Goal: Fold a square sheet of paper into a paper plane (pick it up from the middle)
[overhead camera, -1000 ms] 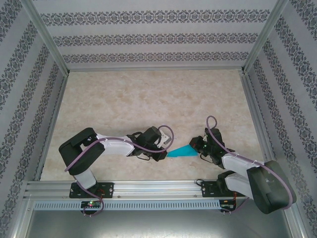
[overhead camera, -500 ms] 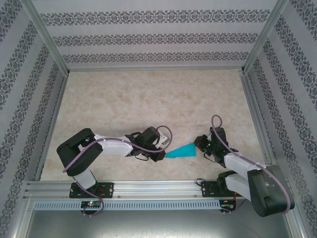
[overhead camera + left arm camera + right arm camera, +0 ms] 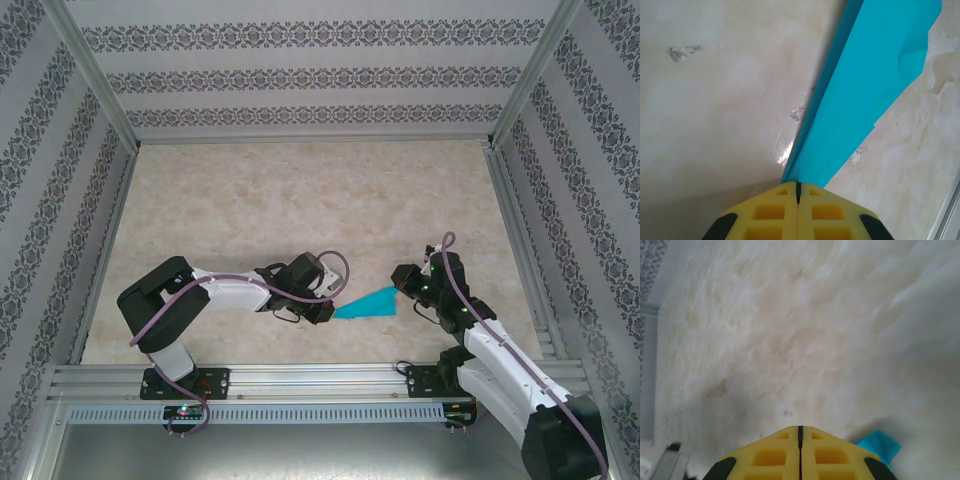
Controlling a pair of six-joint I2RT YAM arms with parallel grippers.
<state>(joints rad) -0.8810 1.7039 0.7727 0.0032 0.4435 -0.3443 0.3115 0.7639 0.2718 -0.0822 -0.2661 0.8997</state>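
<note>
Right gripper (image 3: 403,277) backed off the wide end of the paper plane (image 3: 368,303), jaws pressed together, empty, just beside it; left gripper (image 3: 324,312) pinches the nose, tip hidden inside the pinch.

marbled beige table (image 3: 300,200), floral-striped walls (image 3: 300,75), aluminium frame (image 3: 300,378).

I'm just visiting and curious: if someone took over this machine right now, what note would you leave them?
Left gripper: fingers shut on the narrow end of the paper plane, near the front of the table.
Right gripper: fingers shut, nothing between them, beside the plane's wide end.
Done: the paper is folded into a slim dart.
Left: probably to work it a bit more with the right gripper, then set it down and let go.
</note>
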